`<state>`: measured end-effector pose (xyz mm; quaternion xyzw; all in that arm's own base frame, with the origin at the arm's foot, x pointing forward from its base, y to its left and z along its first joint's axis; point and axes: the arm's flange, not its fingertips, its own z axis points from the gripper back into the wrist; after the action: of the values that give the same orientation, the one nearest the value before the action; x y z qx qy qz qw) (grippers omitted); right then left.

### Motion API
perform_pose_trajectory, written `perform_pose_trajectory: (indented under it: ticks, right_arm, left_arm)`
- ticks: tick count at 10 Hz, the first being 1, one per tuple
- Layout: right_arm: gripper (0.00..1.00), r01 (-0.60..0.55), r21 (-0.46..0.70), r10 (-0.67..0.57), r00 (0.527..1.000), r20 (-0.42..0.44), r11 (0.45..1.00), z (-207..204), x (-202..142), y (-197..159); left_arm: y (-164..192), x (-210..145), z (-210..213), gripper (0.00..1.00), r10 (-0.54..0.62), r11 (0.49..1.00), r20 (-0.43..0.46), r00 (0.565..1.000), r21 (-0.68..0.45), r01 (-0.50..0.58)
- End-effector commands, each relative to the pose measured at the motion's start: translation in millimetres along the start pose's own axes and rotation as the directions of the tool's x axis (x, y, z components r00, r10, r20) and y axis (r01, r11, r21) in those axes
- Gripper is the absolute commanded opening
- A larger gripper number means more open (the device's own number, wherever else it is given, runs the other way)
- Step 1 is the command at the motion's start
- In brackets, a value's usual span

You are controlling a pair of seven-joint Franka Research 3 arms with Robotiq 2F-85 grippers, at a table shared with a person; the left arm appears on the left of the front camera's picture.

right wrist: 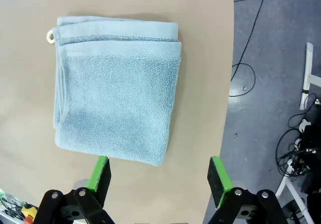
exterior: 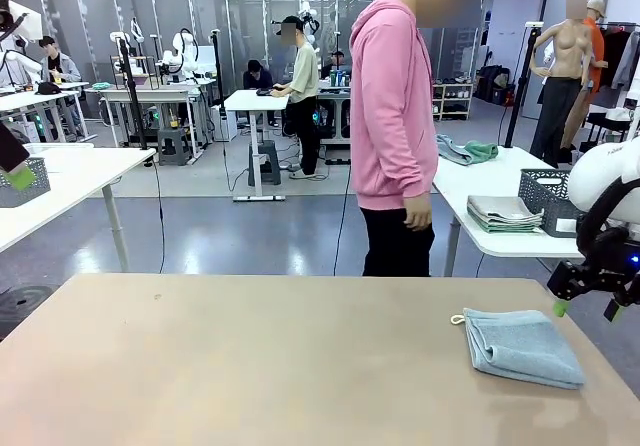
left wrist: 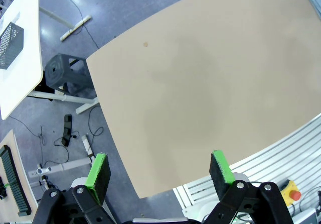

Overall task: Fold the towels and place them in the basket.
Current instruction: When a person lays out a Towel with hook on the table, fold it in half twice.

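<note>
Towel (right wrist: 118, 88): one, pale grey-blue terry, folded into a neat rectangle of several layers.
Towel edges: in the right wrist view the layered edges are stacked along one short side, with a flat woven band running across just below them.
Loop (right wrist: 50, 36): small, white, sticking out from the corner at that layered end.
Towel position: lying flat on the tan table (exterior: 250, 366), toward the robot's right side and close to the right edge.
Right gripper (right wrist: 160, 176): jaws spread wide with nothing between them. It hangs over the table edge just beside the towel, and one green pad (right wrist: 103, 170) is near the towel's closest corner.
Left gripper (left wrist: 160, 171): jaws also wide apart and empty, over the bare table top, well apart from the towel.
Person (exterior: 395, 96): in a pink hoodie, standing at the far side of the table with one hand (exterior: 415, 211) hanging down.
</note>
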<state>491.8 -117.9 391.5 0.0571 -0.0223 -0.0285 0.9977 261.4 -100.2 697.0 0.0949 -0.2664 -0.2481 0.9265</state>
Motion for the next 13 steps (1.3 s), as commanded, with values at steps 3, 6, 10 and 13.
perform_pose_trajectory:
  ticks: [3,6,10,13]
  right_arm:
    - [0.97,0.0,0.0,0.0,1.0,0.0,1.0,0,0,0]
    - [0.97,-0.208,-0.011,0.206,0.961,0.186,0.978,130,-25,25]
    - [0.97,-0.435,-0.063,0.427,0.83,0.358,0.898,289,-91,77]
    - [0.97,-0.537,-0.169,0.556,0.73,0.399,0.826,334,-139,118]
  left_arm:
    - [0,0,0,1.0,0.0,1.0,0.0,1.0,0.0,0.0]
    - [35,24,49,1.0,-0.02,0.995,0.013,1.0,0.095,0.018]
    - [63,15,103,1.0,0.113,0.993,0.132,0.985,-0.032,-0.11]
    - [60,7,112,1.0,0.118,0.989,0.198,0.973,-0.111,-0.097]
